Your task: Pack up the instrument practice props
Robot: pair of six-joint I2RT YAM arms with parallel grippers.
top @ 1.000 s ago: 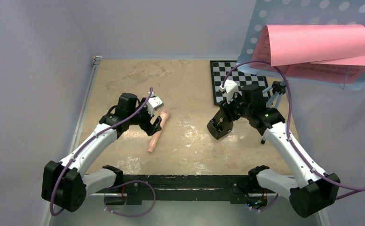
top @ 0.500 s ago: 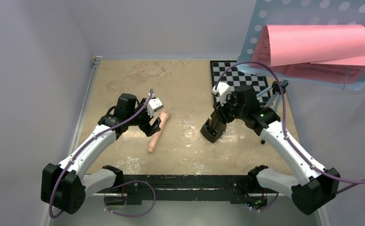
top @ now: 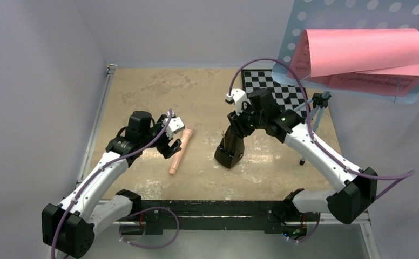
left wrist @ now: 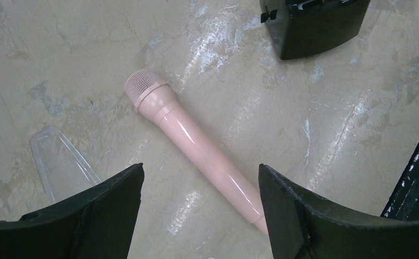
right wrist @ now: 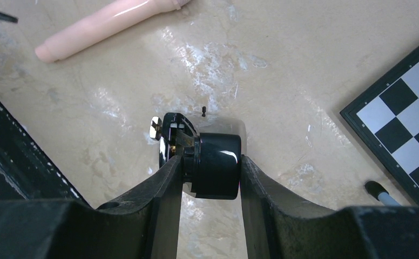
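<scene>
- Left fingers point(top: 167, 149), seen from above, are spread just beside the microphone point(top: 179, 152), which lies on the table point(top: 142, 91). The right fingers point(top: 242, 125) grasp the tilted metronome point(top: 228, 151).
- Left wrist: the microphone lies flat between the parted fingers, untouched.
- Right wrist: the fingers are clenched on the metronome's sides.

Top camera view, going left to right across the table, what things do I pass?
Peach-pink microphone → black metronome → chessboard → light-blue music stand, carrying the pink pages.
</scene>
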